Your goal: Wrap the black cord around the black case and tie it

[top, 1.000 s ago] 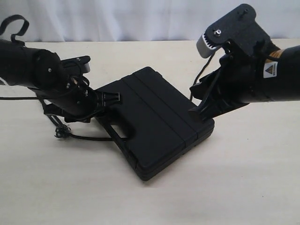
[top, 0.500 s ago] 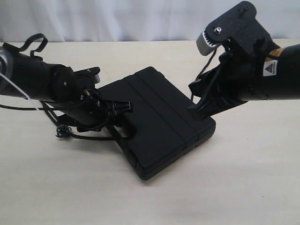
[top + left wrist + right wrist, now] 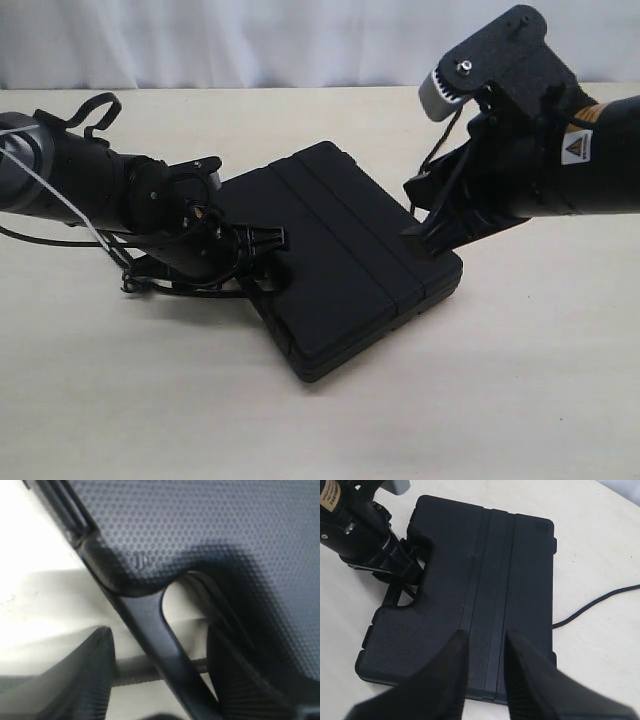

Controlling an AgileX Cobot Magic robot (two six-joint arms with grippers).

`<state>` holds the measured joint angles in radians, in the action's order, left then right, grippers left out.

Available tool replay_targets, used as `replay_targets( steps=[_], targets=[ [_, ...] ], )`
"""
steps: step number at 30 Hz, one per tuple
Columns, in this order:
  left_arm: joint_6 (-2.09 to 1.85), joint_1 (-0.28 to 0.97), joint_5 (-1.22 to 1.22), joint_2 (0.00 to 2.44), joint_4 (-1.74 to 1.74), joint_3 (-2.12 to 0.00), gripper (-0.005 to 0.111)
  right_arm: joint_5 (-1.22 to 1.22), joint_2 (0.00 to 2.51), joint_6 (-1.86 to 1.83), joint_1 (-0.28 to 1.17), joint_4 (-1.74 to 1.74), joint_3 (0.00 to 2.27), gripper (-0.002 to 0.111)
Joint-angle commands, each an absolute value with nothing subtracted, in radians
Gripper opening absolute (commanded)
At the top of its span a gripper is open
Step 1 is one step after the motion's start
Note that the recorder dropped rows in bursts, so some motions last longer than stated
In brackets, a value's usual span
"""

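Observation:
The black case (image 3: 345, 265) lies flat and skewed on the table, its ribs (image 3: 495, 570) running across the lid. My left gripper (image 3: 268, 243) is open at the handle slot, with the handle bar (image 3: 150, 625) between its fingers (image 3: 85, 675). A stretch of the black cord (image 3: 200, 665) runs across behind that bar. The cord's frayed end (image 3: 135, 282) lies on the table under the left arm. Another stretch of cord (image 3: 600, 599) leads away from the case's far side. My right gripper (image 3: 487, 635) hovers open over the lid's other end (image 3: 430, 262), holding nothing.
The pale table (image 3: 520, 400) stretches around the case, with a white curtain (image 3: 300, 40) behind it. The bulky right arm (image 3: 560, 160) hangs over the case's right corner. The left arm (image 3: 360, 535) and its cables crowd the handle side.
My left gripper has moved slightly right and down at the case's handle slot. The case has shifted slightly to the right. The right arm has barely moved.

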<state>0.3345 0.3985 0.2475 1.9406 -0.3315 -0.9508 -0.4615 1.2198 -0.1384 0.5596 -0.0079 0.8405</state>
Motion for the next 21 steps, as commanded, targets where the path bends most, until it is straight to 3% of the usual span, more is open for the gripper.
replay_targets(
  steps=[1, 12, 21],
  targets=[
    [0.336, 0.408, 0.226, 1.945, -0.327, -0.95, 0.052, -0.479, 1.22, -0.142, 0.555, -0.016, 0.843, 0.025],
    [0.306, 0.408, 0.241, 1.949, -0.327, -0.95, 0.051, -0.51, 1.22, -0.118, 0.555, -0.016, 0.843, 0.025],
    [0.306, 0.405, 0.246, 1.966, -0.331, -0.956, 0.021, -0.547, 1.22, -0.111, 0.555, -0.008, 0.843, 0.025]
  ],
)
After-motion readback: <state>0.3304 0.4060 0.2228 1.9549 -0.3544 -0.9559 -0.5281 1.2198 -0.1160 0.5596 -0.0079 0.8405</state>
